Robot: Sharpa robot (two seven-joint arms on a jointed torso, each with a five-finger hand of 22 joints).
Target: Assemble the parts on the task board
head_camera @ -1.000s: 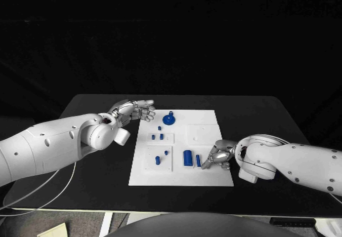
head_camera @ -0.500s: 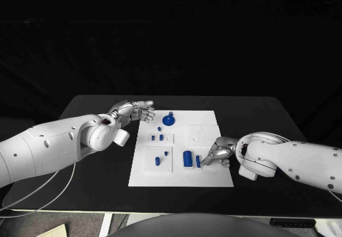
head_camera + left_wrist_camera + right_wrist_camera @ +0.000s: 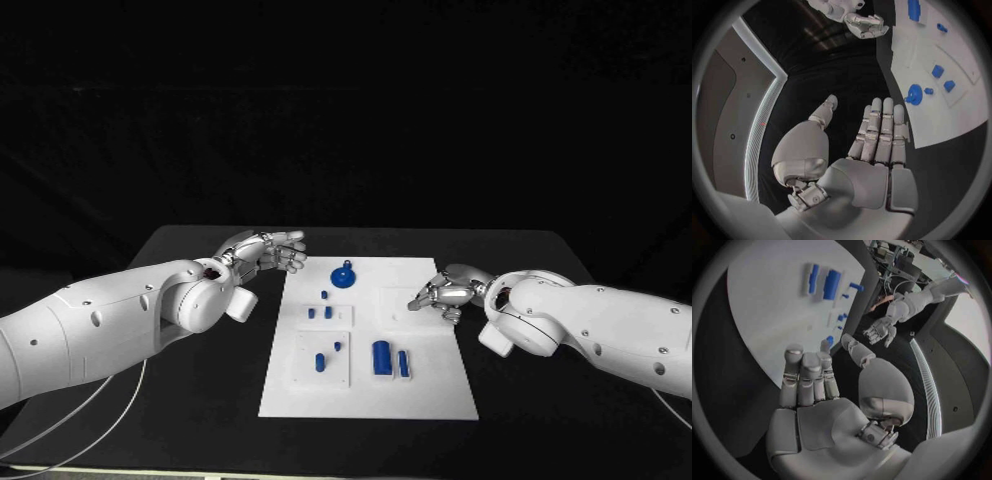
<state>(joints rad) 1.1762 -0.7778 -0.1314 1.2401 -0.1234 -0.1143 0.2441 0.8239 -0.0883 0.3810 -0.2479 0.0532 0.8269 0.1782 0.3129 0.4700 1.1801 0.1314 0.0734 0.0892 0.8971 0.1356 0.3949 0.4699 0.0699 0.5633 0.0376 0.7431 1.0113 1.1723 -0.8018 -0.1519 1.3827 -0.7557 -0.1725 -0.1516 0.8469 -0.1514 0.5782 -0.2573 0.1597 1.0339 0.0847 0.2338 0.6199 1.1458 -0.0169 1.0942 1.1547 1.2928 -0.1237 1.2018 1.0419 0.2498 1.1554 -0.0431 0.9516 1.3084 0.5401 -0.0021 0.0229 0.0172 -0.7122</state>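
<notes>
Hovering, left hand [image 3: 268, 250]: silver metal, segmented fingers spread apart and holding nothing, above the black table [image 3: 534, 250] just off the task board's far-left corner; palm open toward the board in the left wrist view [image 3: 873, 150].
Right hand [image 3: 441, 294]: same silver build, fingers loosely curled with nothing between them, at the board's right edge toward the far side; the right wrist view [image 3: 807, 390] shows the fingers side by side and partly curled, palm bare.
Task board [image 3: 433, 400]: flat white matte rectangular plate, mid-table, with shallow raised square panels on it.
Round part [image 3: 343, 275]: blue disc with a short stem on top, near the far edge, close to the left hand.
Small peg [image 3: 326, 294]: tiny blue stub just nearside of the round part.
Two small blocks [image 3: 319, 313]: blue, side by side on a panel left of centre.
Big cylinder [image 3: 382, 357]: blue, smooth, lying flat toward the near edge, with a thin blue bar [image 3: 404, 362] parallel just to its right.
Left near panel: short blue pin [image 3: 320, 361] and a smaller blue stub [image 3: 338, 346].
</notes>
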